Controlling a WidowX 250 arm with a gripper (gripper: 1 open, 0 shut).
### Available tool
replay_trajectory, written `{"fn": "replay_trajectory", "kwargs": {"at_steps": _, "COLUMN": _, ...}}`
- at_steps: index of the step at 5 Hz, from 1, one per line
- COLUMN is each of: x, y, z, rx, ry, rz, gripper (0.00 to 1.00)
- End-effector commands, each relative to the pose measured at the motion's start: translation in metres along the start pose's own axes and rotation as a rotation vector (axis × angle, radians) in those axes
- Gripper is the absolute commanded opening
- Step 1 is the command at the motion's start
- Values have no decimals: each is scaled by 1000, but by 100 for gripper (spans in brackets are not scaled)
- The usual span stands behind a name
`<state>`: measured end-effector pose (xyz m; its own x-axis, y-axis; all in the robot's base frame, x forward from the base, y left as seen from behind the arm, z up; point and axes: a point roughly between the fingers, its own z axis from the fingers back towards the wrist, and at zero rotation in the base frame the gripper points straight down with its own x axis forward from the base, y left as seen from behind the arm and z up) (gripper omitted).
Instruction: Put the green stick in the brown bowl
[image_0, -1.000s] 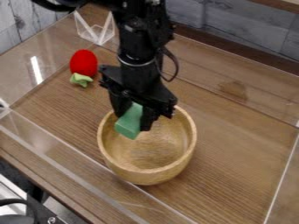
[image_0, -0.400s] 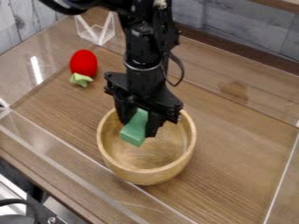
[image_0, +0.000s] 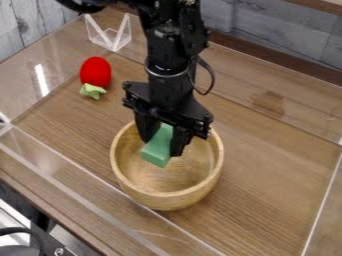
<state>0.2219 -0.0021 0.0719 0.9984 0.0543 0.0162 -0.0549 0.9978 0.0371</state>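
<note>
The brown bowl (image_0: 167, 186) is a round, thick-walled wooden bowl in the lower middle of the camera view. My black gripper (image_0: 166, 130) hangs right over its inside, pointing down, and is shut on the green stick (image_0: 159, 148). The stick is a flat, light green bar, held by its upper end and slightly tilted. Its lower end dips below the bowl's rim, over the left half of the hollow. Whether it touches the bowl's bottom I cannot tell.
A red strawberry-like toy (image_0: 94, 74) with green leaves lies on the wooden table to the upper left. Clear plastic walls (image_0: 54, 165) fence in the work area. A clear triangular stand (image_0: 110, 32) sits at the back behind the arm.
The gripper has moved a little to the right and lower with the green stick, bringing it further into the bowl.
</note>
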Motion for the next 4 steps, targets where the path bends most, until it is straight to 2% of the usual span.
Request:
{"fn": "replay_trajectory", "kwargs": {"at_steps": 1, "x": 12, "y": -1, "z": 11, "rx": -9, "ry": -42, "rz": -6, "gripper": 0}}
{"fn": "replay_trajectory", "kwargs": {"at_steps": 4, "x": 13, "y": -4, "z": 16, "rx": -26, "ry": -39, "rz": -2, "gripper": 0}}
